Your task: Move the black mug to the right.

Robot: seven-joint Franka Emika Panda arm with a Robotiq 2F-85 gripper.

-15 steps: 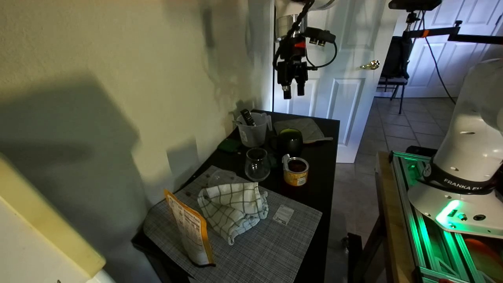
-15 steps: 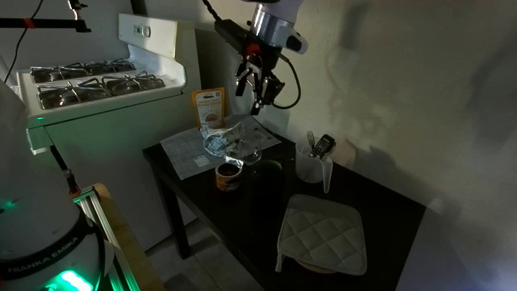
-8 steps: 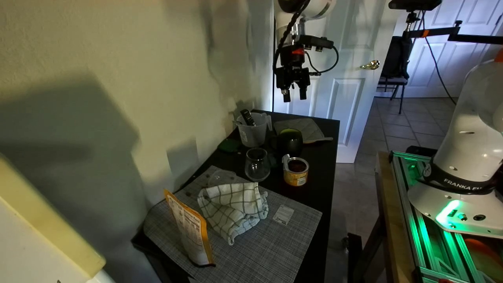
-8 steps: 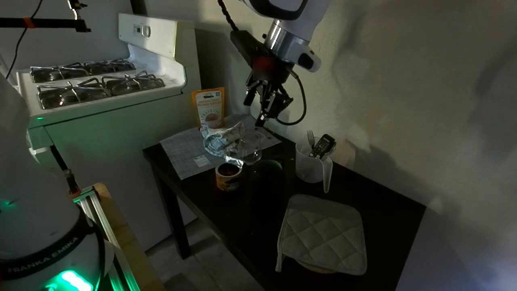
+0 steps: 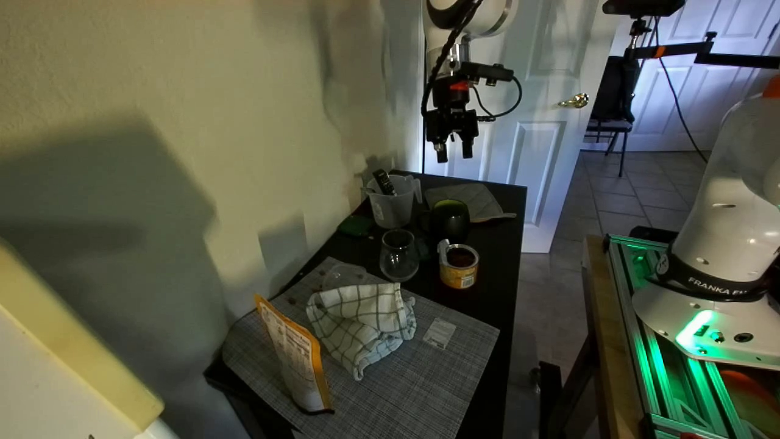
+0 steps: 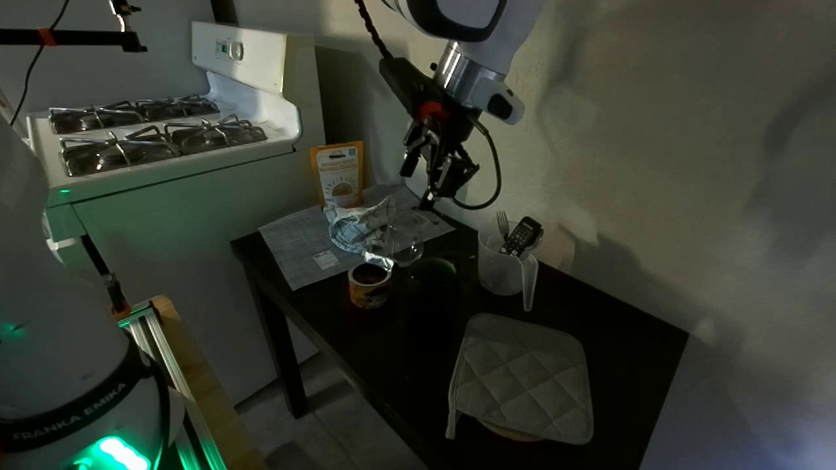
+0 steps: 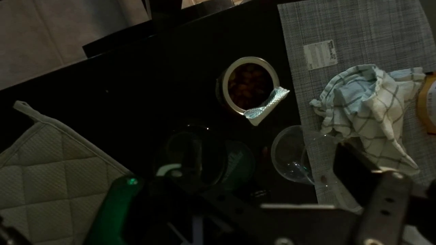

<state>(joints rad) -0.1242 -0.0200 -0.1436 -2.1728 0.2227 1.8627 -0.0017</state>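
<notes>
The black mug (image 5: 451, 224) stands upright on the dark table, with a greenish inside and its handle toward the wall. In an exterior view it is very dark, and mainly its green rim (image 6: 439, 266) stands out. In the wrist view the mug (image 7: 208, 154) is a dark round shape, partly covered by the gripper. My gripper (image 5: 454, 156) is open and empty, high above the table and apart from the mug. It also shows above the table, fingers spread, in an exterior view (image 6: 417, 186).
A yellow can (image 5: 458, 274) with a peeled foil lid and a clear glass (image 5: 399, 262) stand close to the mug. A measuring jug (image 6: 501, 264) stands by the wall. A pot holder (image 6: 526, 382), a checkered cloth (image 5: 365, 323) and an orange-edged pouch (image 5: 295, 353) lie or stand around.
My gripper has moved down, and in an exterior view also to the right. Its fingers stay apart. The mug and the other things on the table have not moved.
</notes>
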